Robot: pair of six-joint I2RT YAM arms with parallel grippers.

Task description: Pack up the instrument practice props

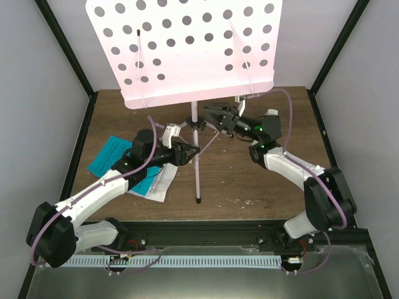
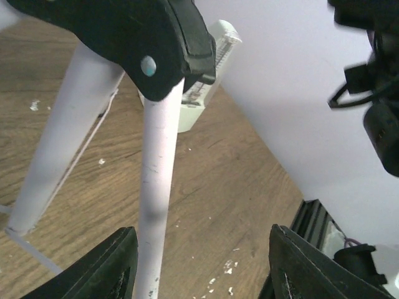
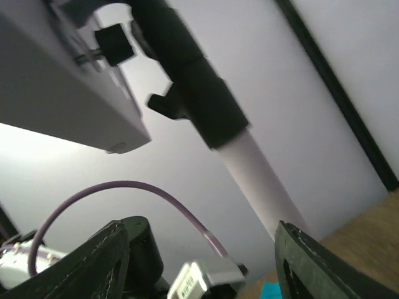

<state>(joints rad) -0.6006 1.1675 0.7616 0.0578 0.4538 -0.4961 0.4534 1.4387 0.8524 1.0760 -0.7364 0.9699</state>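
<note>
My left gripper [image 2: 202,261] is spread wide around one thin white lower tube of the pale pink music stand [image 1: 187,50], which stands upright at the middle of the wooden tabletop [image 1: 237,180]. My right gripper [image 3: 202,261] is spread too, with the stand's pole still beyond its fingertips. The teal booklet [image 1: 111,156] lies flat on the tabletop's left side, partly under my left arm [image 1: 106,187].

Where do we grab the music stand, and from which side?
Likely the music stand by its central pole, just below the black collar. It's a thin round upright tube, so bring the right pincer in level from the side, straddling it; the wide perforated desk overhead blocks a top-down approach.
</note>
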